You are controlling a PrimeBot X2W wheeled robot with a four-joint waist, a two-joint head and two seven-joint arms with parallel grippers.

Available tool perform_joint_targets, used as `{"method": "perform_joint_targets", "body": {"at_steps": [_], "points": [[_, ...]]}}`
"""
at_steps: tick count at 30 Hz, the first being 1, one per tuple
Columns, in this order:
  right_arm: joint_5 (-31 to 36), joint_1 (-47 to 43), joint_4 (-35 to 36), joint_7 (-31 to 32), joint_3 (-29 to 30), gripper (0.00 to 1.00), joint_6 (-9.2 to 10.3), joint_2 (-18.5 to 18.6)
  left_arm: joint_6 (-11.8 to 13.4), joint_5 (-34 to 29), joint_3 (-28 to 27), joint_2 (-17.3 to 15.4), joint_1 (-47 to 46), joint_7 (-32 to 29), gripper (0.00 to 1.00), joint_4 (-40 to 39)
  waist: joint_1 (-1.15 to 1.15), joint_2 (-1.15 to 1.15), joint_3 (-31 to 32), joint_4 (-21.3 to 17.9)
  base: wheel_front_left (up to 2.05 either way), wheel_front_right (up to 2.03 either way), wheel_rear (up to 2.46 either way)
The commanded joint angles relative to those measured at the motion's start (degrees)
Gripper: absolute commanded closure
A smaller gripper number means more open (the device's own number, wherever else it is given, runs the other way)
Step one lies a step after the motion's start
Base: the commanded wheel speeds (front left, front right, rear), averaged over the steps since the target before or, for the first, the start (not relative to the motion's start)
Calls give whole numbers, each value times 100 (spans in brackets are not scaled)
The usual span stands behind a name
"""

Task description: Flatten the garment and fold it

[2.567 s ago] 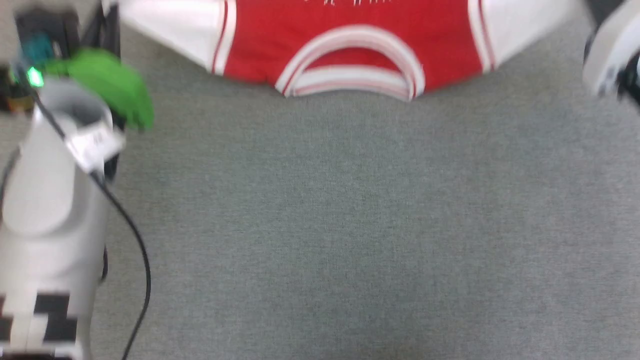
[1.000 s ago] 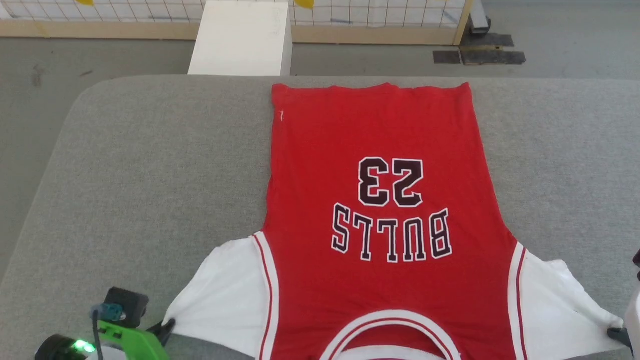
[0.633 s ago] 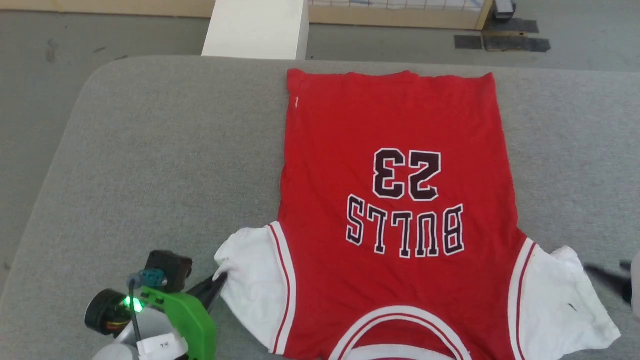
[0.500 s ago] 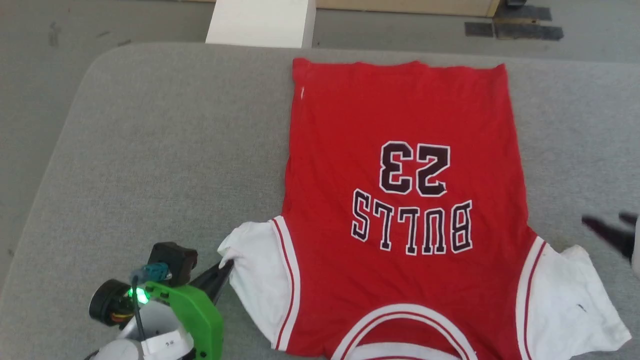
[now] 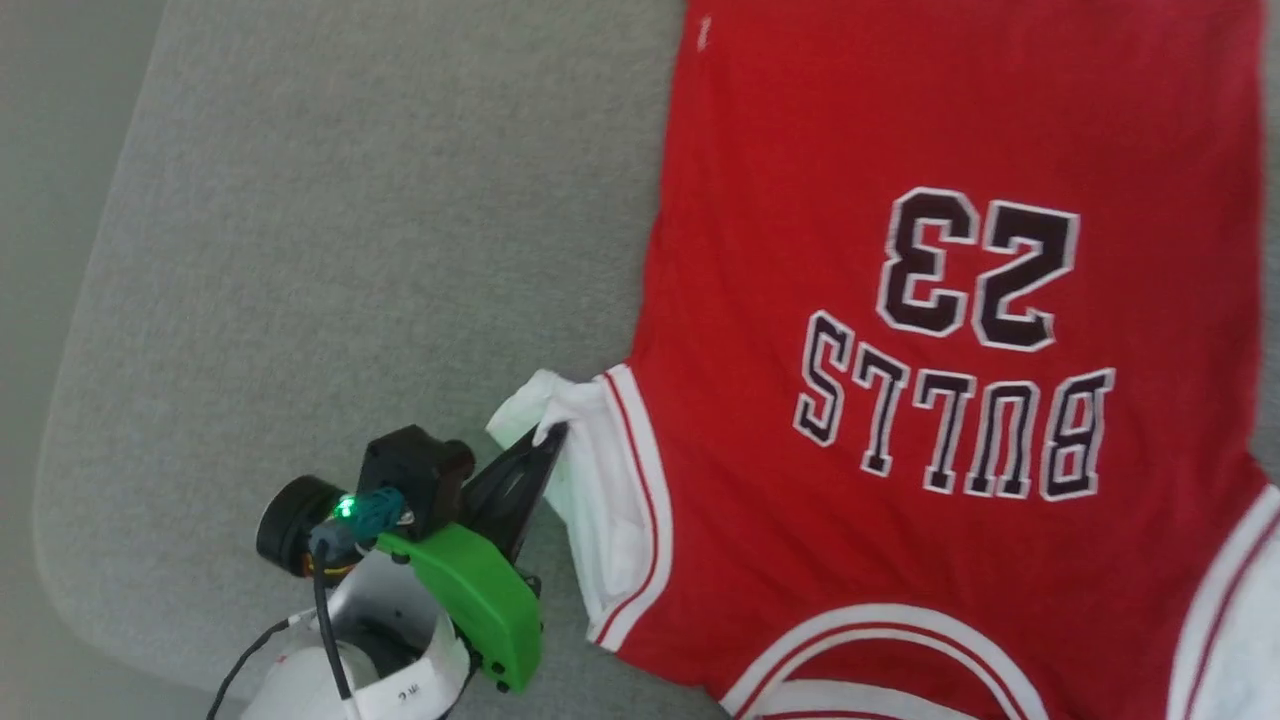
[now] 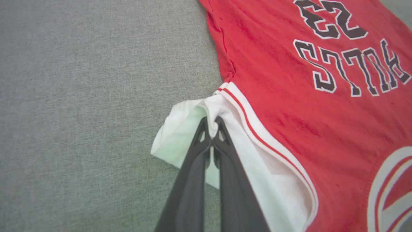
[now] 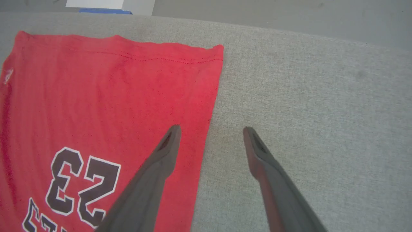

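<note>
The red jersey garment (image 5: 900,520) with white sleeves and black "BULLS 23" lettering lies print up on the grey fabric-covered table (image 5: 350,250). The left gripper (image 6: 210,124) is clamped on its bunched white sleeve (image 6: 175,135). The right gripper (image 7: 210,130) hangs spread wide over the garment's side edge.

The red garment (image 5: 940,420) lies face-up and mostly flat, black "BULLS 23" showing, its white sleeve bunched
</note>
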State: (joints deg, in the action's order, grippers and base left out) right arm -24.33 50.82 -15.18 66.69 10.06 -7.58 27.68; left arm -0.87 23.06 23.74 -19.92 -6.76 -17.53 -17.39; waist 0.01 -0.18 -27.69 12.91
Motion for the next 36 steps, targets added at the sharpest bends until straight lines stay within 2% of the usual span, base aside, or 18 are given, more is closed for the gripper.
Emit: {"method": "perform_joint_targets", "body": {"at_steps": [1, 10, 20, 21, 22, 30, 36], "points": [[147, 251, -162, 29, 27, 0, 9, 12, 22, -56, 34, 41, -116, 62, 100, -32, -1, 18, -601, 626, 0, 0, 0], [918, 1051, -1007, -18, 57, 0, 9, 185, 19, -121, 215, 208, -216, 227, 100, -53, -1, 18, -820, 902, 0, 0, 0], [1186, 1016, -1503, -33, 4, 0, 9, 166, 54, -104, 259, 257, -240, 295, 100, 2, -1, 18, -925, 941, 0, 0, 0], [1176, 988, -1524, 0, -3, 34, 9, 159, 54, -115, 264, 249, -251, 296, 100, 20, -1, 18, -918, 932, 0, 0, 0], [1164, 969, -1523, 8, -12, 100, 9, 154, 50, -133, 272, 237, -261, 299, 100, 37, -1, 18, -913, 925, 0, 0, 0], [1083, 736, -1441, -57, -97, 100, 9, 274, 67, -118, 278, 229, -294, 329, 100, 213, -1, 18, -691, 806, 0, 0, 0], [810, 69, -1444, -319, -280, 100, 9, 262, 102, -55, 222, 154, -221, 303, 100, 401, -1, 18, -77, 487, 0, 0, 0]]}}
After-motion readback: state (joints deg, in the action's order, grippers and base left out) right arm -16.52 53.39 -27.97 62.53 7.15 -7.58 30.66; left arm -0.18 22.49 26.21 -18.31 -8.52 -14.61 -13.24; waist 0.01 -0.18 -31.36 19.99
